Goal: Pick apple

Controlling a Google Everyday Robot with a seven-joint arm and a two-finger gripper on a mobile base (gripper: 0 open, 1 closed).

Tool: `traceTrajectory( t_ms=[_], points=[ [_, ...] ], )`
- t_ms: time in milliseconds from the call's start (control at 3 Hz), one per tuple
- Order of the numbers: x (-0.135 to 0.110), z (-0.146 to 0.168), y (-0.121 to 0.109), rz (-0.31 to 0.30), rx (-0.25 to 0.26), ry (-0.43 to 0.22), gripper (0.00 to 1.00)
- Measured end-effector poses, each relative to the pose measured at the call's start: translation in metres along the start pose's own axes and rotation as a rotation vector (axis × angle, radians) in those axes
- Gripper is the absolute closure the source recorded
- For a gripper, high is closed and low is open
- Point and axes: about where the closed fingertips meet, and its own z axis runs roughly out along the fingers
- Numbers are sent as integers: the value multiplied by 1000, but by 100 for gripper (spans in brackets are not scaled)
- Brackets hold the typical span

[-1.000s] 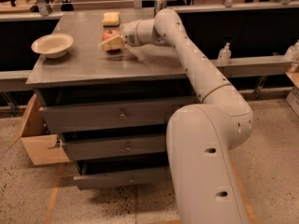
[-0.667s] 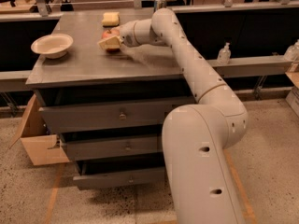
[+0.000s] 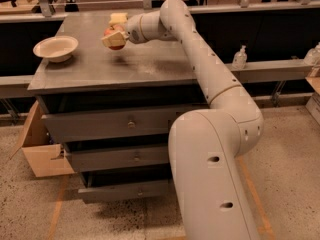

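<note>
The apple (image 3: 108,32) is red and mostly covered by my gripper's beige fingers (image 3: 116,39). My gripper (image 3: 114,39) is shut on the apple and holds it a little above the grey tabletop (image 3: 150,64), near the back middle, with a shadow beneath it. The arm reaches in from the right, over the table.
A flat yellow sponge (image 3: 118,19) lies just behind the gripper. A beige bowl (image 3: 55,48) stands at the table's left. Drawers (image 3: 130,124) are below the tabletop, the lower ones partly open. A cardboard box (image 3: 37,144) is on the floor at left. A bottle (image 3: 240,58) stands on a ledge at right.
The gripper holding the apple has risen slightly off the tabletop and shifted a little left. The bowl and sponge have not moved.
</note>
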Motion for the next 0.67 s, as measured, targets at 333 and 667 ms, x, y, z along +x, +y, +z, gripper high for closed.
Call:
traceTrajectory(
  t_ms=[333, 667],
  points=[
    [-53, -28, 3, -49, 41, -60, 100],
    [-53, -28, 3, -49, 41, -59, 100]
  ],
)
